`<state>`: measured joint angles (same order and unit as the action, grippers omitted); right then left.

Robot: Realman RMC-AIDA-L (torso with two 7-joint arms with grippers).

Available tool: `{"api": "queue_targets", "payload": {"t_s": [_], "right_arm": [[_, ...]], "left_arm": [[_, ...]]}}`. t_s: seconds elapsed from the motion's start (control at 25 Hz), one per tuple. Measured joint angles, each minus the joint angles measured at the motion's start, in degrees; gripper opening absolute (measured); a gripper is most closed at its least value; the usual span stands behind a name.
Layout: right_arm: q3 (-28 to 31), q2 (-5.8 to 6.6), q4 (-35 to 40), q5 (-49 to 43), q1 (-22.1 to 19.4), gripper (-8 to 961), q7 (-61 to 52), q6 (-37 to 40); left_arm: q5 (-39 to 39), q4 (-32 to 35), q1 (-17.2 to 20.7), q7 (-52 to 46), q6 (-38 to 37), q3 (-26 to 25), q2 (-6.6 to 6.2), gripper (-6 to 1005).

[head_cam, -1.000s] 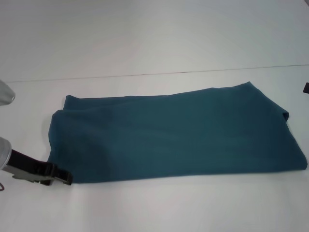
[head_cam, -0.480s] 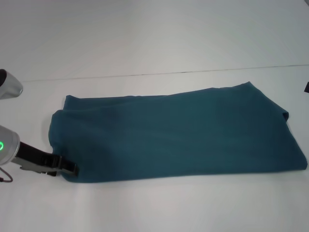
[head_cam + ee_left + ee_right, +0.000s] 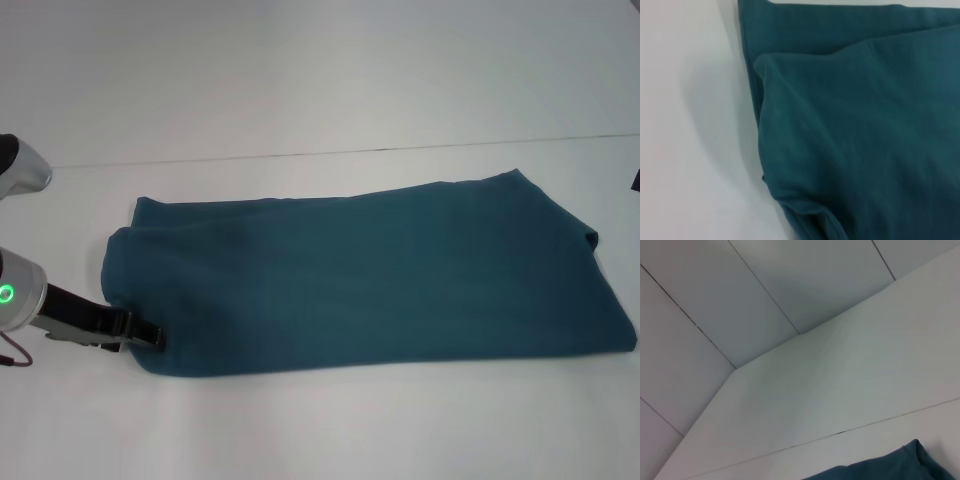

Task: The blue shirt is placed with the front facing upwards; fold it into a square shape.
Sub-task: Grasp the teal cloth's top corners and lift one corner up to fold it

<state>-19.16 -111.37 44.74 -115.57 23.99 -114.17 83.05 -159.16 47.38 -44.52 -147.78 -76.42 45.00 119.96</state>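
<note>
Already folded into a long band, the blue shirt (image 3: 370, 275) lies plain side up across the middle of the head frame on the white table (image 3: 320, 430). At lower left, the left gripper (image 3: 150, 337) touches the shirt's near-left corner; whether its jaws are clenched cannot be told. Only a dark bit of the right arm shows at the frame's right edge.
</note>
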Motion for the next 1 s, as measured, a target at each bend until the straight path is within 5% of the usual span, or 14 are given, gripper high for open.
{"api": "queue_targets", "payload": {"t_s": [1.0], "right_arm": [[0.0,0.02,0.0,-0.01,0.29,900,0.0,-0.27]], "left_arm": [[-1.33,-0.01,-0.09,-0.62,0.93,0.82,-0.08,670]]}}
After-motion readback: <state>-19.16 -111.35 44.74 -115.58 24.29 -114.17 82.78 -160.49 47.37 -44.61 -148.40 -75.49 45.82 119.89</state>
